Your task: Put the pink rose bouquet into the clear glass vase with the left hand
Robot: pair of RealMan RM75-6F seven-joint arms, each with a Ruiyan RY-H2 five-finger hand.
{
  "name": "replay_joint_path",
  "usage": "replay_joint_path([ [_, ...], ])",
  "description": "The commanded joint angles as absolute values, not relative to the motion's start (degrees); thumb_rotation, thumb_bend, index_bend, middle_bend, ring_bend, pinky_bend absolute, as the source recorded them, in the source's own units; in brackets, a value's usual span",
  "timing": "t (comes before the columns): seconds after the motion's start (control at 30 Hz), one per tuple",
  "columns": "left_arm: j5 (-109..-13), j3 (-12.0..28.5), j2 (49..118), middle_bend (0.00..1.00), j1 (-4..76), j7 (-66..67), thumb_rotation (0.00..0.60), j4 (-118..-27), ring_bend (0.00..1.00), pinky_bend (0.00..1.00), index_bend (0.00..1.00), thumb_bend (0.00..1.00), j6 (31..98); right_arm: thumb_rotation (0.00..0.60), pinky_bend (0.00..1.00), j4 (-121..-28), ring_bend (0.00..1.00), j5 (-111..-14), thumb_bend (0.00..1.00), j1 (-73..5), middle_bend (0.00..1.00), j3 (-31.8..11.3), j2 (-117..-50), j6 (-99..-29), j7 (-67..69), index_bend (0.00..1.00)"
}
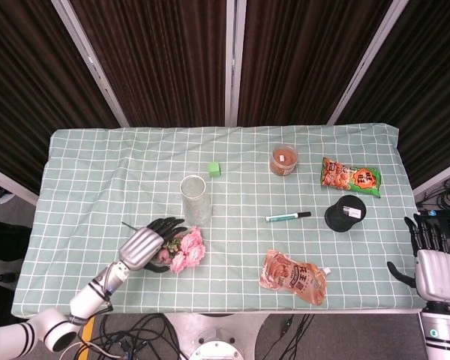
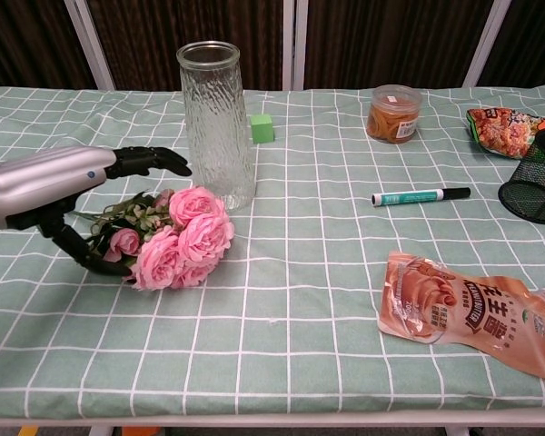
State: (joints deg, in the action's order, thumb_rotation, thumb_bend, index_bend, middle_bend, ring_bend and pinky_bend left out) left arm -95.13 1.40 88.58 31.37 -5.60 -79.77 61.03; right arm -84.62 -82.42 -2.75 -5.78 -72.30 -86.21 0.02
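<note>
The pink rose bouquet (image 1: 184, 250) (image 2: 183, 236) lies flat on the checked cloth, blooms pointing right, just in front of the clear glass vase (image 1: 196, 199) (image 2: 216, 125), which stands upright and empty. My left hand (image 1: 146, 245) (image 2: 68, 186) hovers over the bouquet's stems and leaves, fingers spread above them and thumb curved underneath near the table; it holds nothing. My right hand (image 1: 430, 268) rests open at the table's right edge, far from both, and is out of the chest view.
A green cube (image 1: 214, 169) sits behind the vase. To the right lie a marker pen (image 1: 288, 217), an orange sauce pouch (image 1: 294, 275), a black mesh cup (image 1: 346, 213), a snack bag (image 1: 350, 178) and a small jar (image 1: 283, 159).
</note>
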Motion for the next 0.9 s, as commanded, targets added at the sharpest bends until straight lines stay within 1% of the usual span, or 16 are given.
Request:
replay_joint_path([
  [0.03, -94.3, 1.5, 89.6, 0.04, 32.3, -5.9, 0.6, -78.9, 0.05, 0.15, 0.12, 0.0, 59.9, 0.6, 0.0, -84.3, 0.0, -82.2, 0.1, -2.6, 0.0, -5.8, -72.3, -86.2, 0.4, 0.0],
  [0.4, -92.7, 1.9, 93.1, 0.04, 35.4, -7.7, 0.6, -75.7, 0.05, 0.15, 0.12, 0.0, 57.8, 0.6, 0.0, -83.6, 0.0, -81.9, 0.1, -2.4, 0.0, -5.9, -72.2, -86.2, 1.5, 0.0],
  [0.67, -90.7, 1.0, 91.9, 0.05, 37.0, -7.4, 0.6, -76.1, 0.05, 0.17, 0.12, 0.0, 54.3, 0.6, 0.0, -83.3, 0.0, -81.8, 0.1, -2.3, 0.0, -6.0, -72.2, -86.3, 1.9, 0.0],
  [0.9, -89.8, 0.9, 91.4, 0.06, 37.5, -7.0, 0.6, -76.9, 0.06, 0.17, 0.12, 0.0, 53.9, 0.6, 0.0, -83.4, 0.0, -82.0, 0.11, -2.3, 0.0, -6.0, -72.3, -86.3, 1.6, 0.0],
])
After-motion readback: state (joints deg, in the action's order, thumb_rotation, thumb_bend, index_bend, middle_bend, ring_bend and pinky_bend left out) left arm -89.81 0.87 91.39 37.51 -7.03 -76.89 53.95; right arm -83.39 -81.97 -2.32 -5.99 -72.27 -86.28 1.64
